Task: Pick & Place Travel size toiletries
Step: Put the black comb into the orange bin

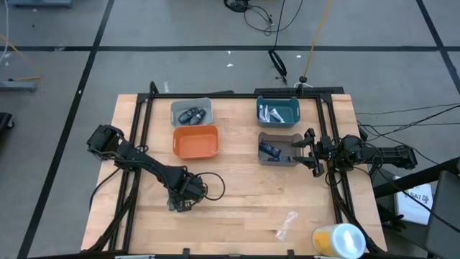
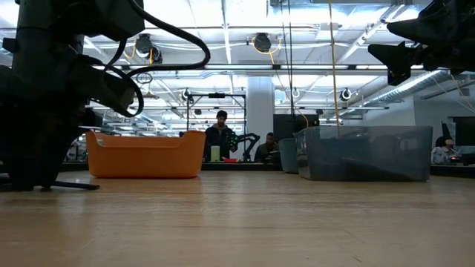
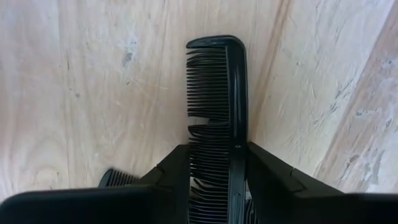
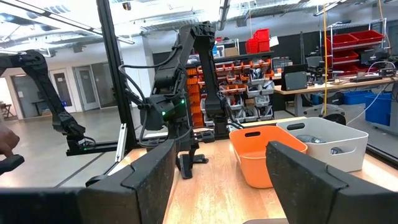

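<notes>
Two matte black jointed arms, looping black cables, blocky angular end effector fingers (image 4: 152, 180)

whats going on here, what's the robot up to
The robot is sorting small toiletries into bins. The left gripper is down on the wooden table, its fingers either side of a black comb, with a second comb beside it. The right gripper hovers open over the grey bin, which holds a dark blue tube. The orange bin looks empty; a teal bin and a light grey bin already hold items.
</notes>
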`<action>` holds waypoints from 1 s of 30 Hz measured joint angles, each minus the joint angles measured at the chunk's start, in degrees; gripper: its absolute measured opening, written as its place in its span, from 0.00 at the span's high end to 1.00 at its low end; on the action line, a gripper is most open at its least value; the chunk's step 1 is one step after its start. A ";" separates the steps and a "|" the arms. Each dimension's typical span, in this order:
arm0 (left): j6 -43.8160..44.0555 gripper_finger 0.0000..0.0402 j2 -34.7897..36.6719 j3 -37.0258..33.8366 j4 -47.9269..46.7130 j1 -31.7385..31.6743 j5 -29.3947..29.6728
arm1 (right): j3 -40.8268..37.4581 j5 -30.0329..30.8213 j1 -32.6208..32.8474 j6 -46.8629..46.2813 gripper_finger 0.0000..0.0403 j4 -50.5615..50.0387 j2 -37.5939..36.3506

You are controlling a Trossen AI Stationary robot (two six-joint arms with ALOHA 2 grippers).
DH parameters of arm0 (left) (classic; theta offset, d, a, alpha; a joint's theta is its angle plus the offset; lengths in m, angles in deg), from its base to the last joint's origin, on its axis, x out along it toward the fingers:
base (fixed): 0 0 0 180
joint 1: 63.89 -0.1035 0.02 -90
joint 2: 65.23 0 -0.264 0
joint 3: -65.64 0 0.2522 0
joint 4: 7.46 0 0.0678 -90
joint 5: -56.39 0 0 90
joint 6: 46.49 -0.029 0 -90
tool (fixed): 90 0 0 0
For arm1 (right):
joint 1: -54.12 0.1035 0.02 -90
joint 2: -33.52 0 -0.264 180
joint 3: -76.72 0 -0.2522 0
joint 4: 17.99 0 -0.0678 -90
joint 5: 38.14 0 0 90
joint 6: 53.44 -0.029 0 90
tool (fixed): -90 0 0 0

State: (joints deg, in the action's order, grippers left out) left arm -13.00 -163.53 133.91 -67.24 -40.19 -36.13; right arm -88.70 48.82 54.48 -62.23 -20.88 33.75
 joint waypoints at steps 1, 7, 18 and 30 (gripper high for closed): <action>0.00 0.71 0.00 0.00 -0.05 0.00 0.00 | -0.02 0.00 0.00 0.00 0.41 0.02 0.00; -0.46 0.75 0.00 0.00 -0.24 0.00 -0.02 | -0.01 0.00 0.00 0.00 0.41 0.00 0.00; -0.91 0.75 0.00 0.98 -2.15 0.00 -0.54 | 0.00 0.00 0.00 0.00 0.41 0.02 0.00; -3.82 0.75 0.00 9.28 -12.24 0.00 1.80 | 0.00 0.00 0.00 0.00 0.41 0.02 0.00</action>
State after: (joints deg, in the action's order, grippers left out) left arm -16.82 -163.53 143.18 -79.47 -40.19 -34.33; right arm -88.70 48.82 54.48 -62.23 -20.85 33.75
